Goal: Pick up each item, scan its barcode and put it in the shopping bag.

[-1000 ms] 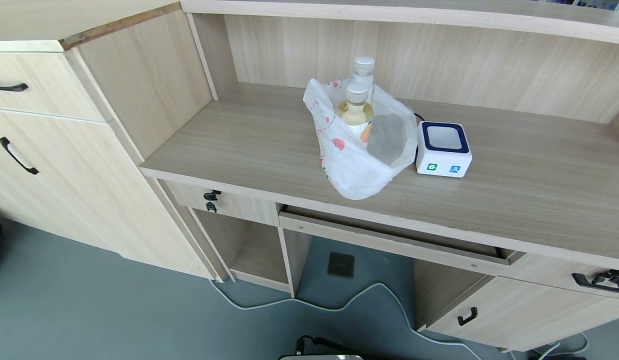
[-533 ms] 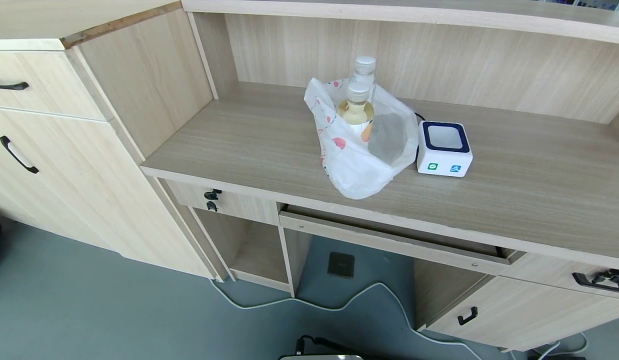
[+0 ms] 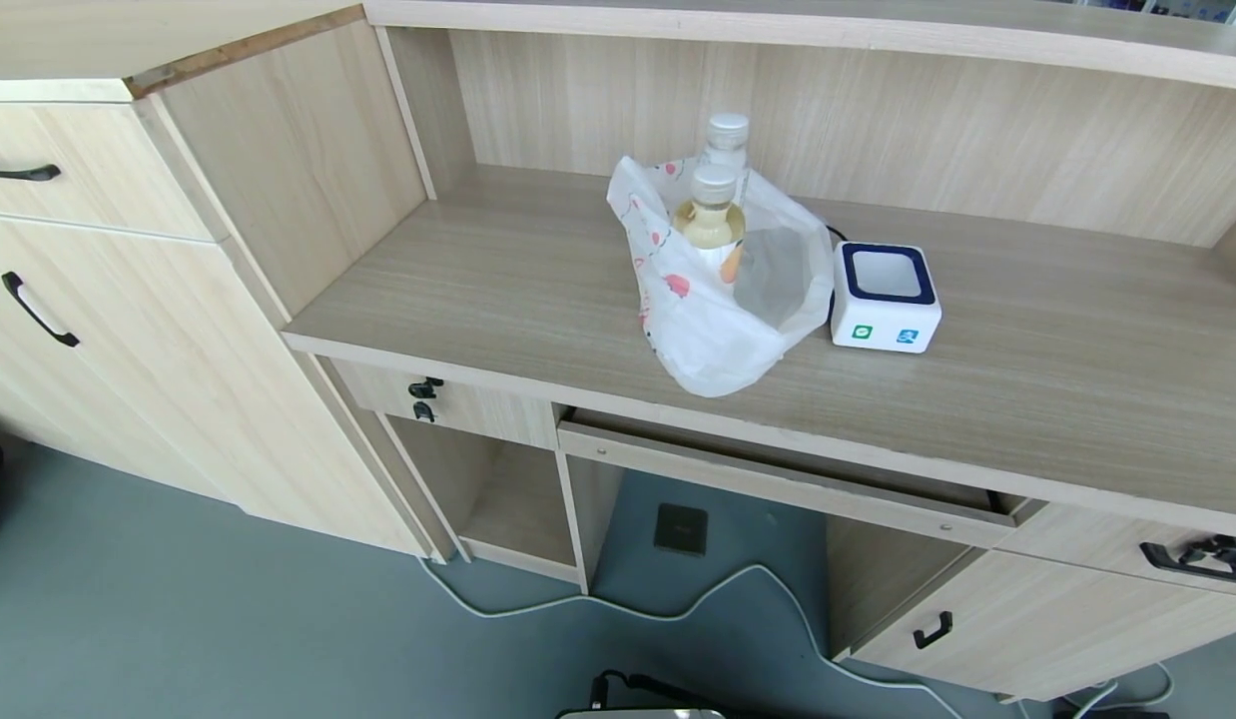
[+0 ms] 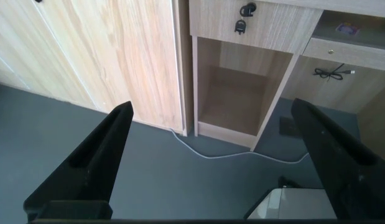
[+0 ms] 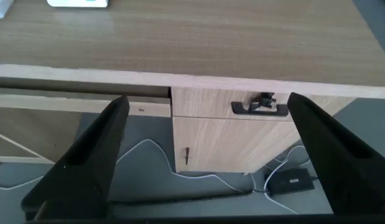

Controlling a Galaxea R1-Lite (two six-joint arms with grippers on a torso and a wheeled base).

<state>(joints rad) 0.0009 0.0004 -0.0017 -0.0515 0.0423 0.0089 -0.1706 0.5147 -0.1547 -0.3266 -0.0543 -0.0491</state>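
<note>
Two bottles (image 3: pixel 716 215) are seen upright inside the bag (image 3: pixel 698 340), set just beside the scanner (image 3: pixel 886 298) on the counter (image 3: pixel 498 280). The left gripper (image 4: pixel 211 107) and right gripper (image 5: pixel 208 99) are spread wide and empty, held low; the bag is best left undisturbed.

At the centre of the head view I am seeing the shopping bag (image 3: pixel 708 345) showing white with small red and pink prints, and the front bottle (image 3: pixel 711 222) showing pale yellow under a whitish cap. Right of them, the scanner (image 3: pixel 886 318) is showing white, navy-framed on top. The counter (image 3: pixel 498 280) is showing pale wood grain.
</note>
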